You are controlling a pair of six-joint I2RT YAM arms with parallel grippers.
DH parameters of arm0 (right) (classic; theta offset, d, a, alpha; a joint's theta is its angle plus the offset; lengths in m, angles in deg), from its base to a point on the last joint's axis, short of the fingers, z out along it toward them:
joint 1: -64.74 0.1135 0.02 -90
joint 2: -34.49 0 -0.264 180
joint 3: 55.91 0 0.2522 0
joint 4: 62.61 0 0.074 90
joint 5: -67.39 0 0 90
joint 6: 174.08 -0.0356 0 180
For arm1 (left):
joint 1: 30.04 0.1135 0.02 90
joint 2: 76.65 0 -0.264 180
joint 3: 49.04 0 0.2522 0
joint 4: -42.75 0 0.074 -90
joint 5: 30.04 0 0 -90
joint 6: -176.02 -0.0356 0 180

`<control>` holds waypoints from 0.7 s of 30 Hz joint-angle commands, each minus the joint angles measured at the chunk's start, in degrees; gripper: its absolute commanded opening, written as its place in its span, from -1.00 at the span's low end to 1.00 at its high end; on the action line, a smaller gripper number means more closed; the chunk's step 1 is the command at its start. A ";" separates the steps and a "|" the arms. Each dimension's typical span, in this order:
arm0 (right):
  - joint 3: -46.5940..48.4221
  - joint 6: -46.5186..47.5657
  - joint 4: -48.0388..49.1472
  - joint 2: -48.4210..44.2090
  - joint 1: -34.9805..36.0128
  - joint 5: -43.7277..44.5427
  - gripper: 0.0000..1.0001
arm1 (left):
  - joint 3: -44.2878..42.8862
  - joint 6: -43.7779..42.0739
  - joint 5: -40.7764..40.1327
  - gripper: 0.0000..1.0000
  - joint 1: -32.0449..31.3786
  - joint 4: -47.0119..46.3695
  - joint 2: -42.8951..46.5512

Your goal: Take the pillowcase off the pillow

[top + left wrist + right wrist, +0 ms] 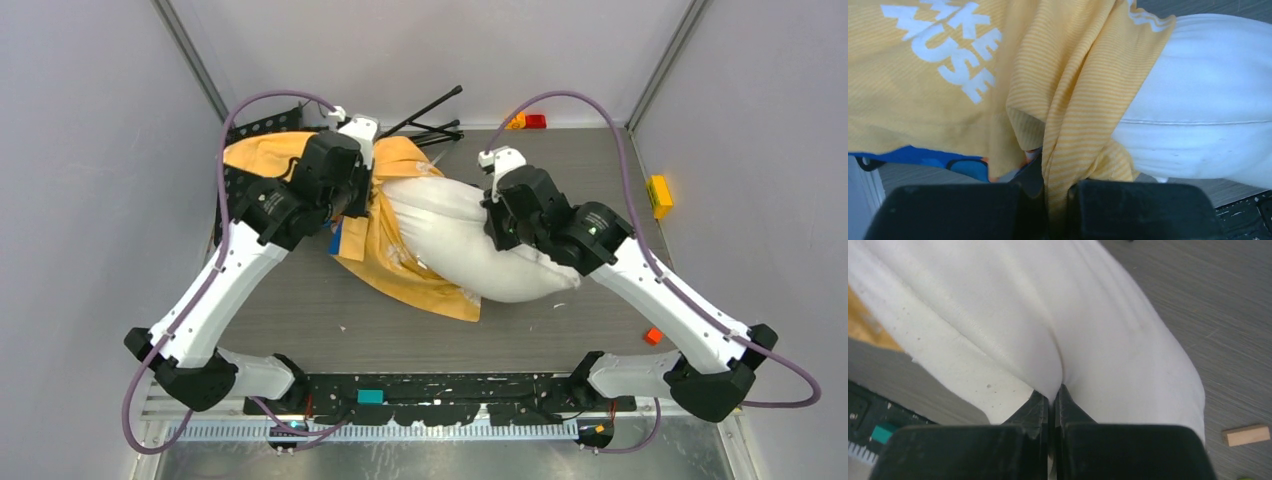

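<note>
The white pillow [470, 245] is held up above the middle of the table, its left end still inside the pillowcase [405, 270], which shows mostly its orange-yellow face with a bit of blue. My left gripper [352, 198] is shut on a bunch of the pillowcase [1068, 120] at the pillow's left end. The pillow [1208, 100] bulges out to the right there. My right gripper [498, 222] is shut on a pinched fold of the pillow [1048, 330] near its upper right side.
Black rods [430, 115] lie at the back beside red and yellow blocks [528, 121]. A yellow block [658, 193] sits at the right edge, a small orange one [653, 336] nearer, and a wooden block [1246, 434] by the pillow.
</note>
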 commanded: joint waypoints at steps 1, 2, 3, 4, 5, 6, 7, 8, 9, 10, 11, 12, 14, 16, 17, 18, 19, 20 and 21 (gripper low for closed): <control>2.18 -2.69 0.31 -3.61 -5.82 16.68 -1.00 | -5.04 1.89 1.60 -1.00 8.59 -0.57 2.61; 3.06 -2.89 -0.13 -3.41 -8.45 15.37 -0.99 | -4.01 2.78 5.44 -1.00 11.55 -0.75 2.87; 3.78 -2.90 -0.51 -3.18 -10.98 13.49 -1.00 | -3.11 3.33 7.83 -1.00 14.69 -0.92 3.19; 4.29 -2.76 -0.85 -2.71 -13.66 10.92 -1.00 | -2.65 3.45 8.67 -1.00 17.23 -0.70 3.37; 4.73 -2.56 -1.43 -1.98 -16.15 9.64 -1.00 | -2.43 3.42 7.70 -1.00 18.86 -0.22 3.55; 5.48 -2.26 -2.39 -0.65 -18.29 8.99 -1.00 | -2.35 3.34 5.66 -1.00 19.65 0.29 3.67; 6.67 -1.98 -4.02 0.91 -20.03 8.89 -1.00 | -2.13 3.23 3.97 -1.00 19.84 0.58 3.88; 7.42 -1.78 -4.98 2.41 -21.17 9.06 -1.00 | -1.29 3.41 3.33 -1.00 19.96 0.32 4.29; 7.99 -1.61 -5.46 3.91 -21.82 9.43 -1.00 | -0.39 3.93 3.34 -1.00 20.06 -0.25 4.45; 8.40 -1.56 -5.57 5.08 -22.00 9.44 -1.00 | 0.82 4.37 3.92 -1.00 20.08 -0.85 4.70; 8.74 -1.67 -5.38 6.23 -22.02 8.59 -1.00 | 1.98 4.81 4.83 -1.00 20.08 -1.41 4.70; 9.12 -2.20 -4.96 7.10 -22.10 7.39 -1.00 | 2.99 5.25 6.45 -1.00 20.08 -1.84 4.55; 9.61 -3.49 -3.58 9.10 -22.04 4.50 -1.00 | 4.86 5.82 9.18 -0.86 20.04 -2.88 4.05; 10.34 -4.89 -2.00 10.84 -22.03 2.23 -1.00 | 5.84 5.92 12.14 -0.48 20.03 -3.22 3.35; 10.81 -5.66 -1.25 11.71 -22.05 0.81 -1.00 | 5.87 6.19 13.24 -0.26 19.97 -3.07 3.13; 10.95 -6.42 0.17 12.42 -22.03 -1.31 -1.00 | 5.79 6.45 14.19 -0.02 20.00 -2.74 3.06; 10.70 -7.43 2.09 12.91 -22.09 -3.43 -1.00 | 5.72 6.76 14.88 0.20 20.00 -2.32 3.20; 10.34 -8.83 4.41 13.41 -22.11 -4.55 -1.00 | 5.70 7.13 15.32 0.43 19.95 -1.96 3.63; 9.98 -10.31 6.31 13.88 -22.11 -5.38 -1.00 | 5.87 7.46 15.84 0.79 19.91 -1.58 4.29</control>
